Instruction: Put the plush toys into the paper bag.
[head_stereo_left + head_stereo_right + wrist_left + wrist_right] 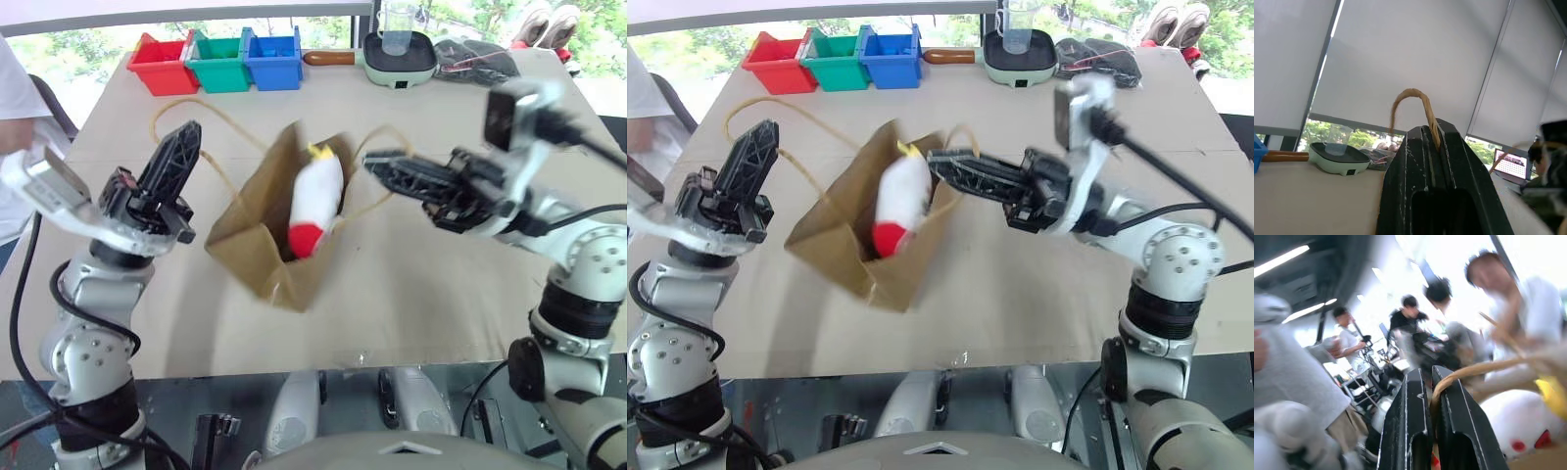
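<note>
ok so the paper bag is held up w/ its mouth open over the table, tilted, hanging by its two twisted loop handles, bottom corner still down near the tabletop. left gripper is clenched on the left handle, loop pokes out from btwn its black fingers in the left wrist view. right gripper is clamped tight on the right handle, cord runs right thru the closed fingers.

white cone-shaped plush toy is in the bag mouth, red end down, yellow tuft up top, bit blurry. pretty much halfway in, top half sticks above the paper edge. in the right wrist view it sits just beside the fingers, white body w/ red marks.

orange-brown plush: can't tell where it is.

back of the table: red bin, green bin, blue bin in a row, then a pale green electric pan w/ a clear cup on it. a person's sleeve at the far left edge.
</note>
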